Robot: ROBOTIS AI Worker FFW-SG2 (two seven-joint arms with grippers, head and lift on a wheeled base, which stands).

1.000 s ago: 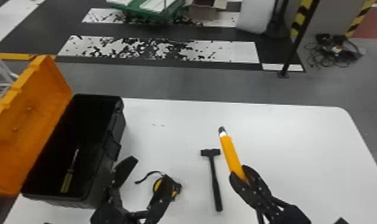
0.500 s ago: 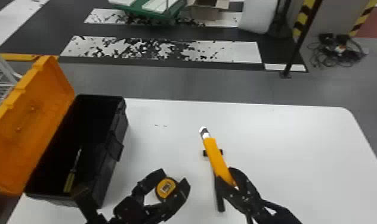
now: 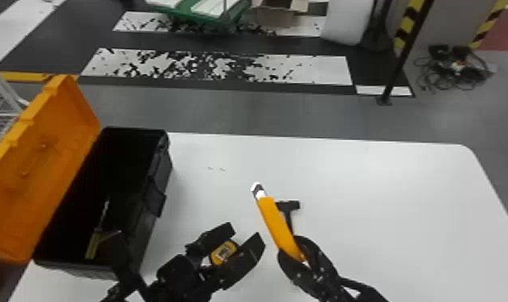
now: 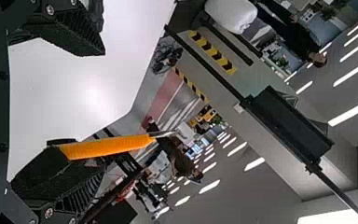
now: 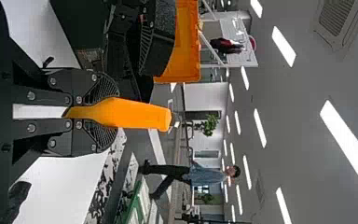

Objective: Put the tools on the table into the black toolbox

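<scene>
In the last second you've brought the right gripper (image 3: 291,249) leftward, and the long orange-handled tool with a short pale metal tip (image 3: 276,227) has come with it, so that it now slants up over the black T-headed hammer (image 3: 288,205) and points nearer the left side of the table (image 3: 365,192). The right fingers are closed on it near its lower end, and it juts well clear of them. Your left gripper (image 3: 244,235) has moved in from beside the deep black toolbox with the raised orange lid (image 3: 144,225); its fingers stand wide apart, gripping nothing, and in the head view the round yellow-and-black tape measure (image 3: 224,252) shows between them, lying where it lay while the arm moved. The two grippers are now close together, so this looks like a handover: the orange tool to be passed to the left hand, which is nearer the box. For that, you'd want to line the left fingers up on the free handle and close them before the right lets go; watch for them knocking each other. The slim screwdriver with a yellowish handle (image 3: 91,245) is already in the box, leaving three tools to go.
</scene>
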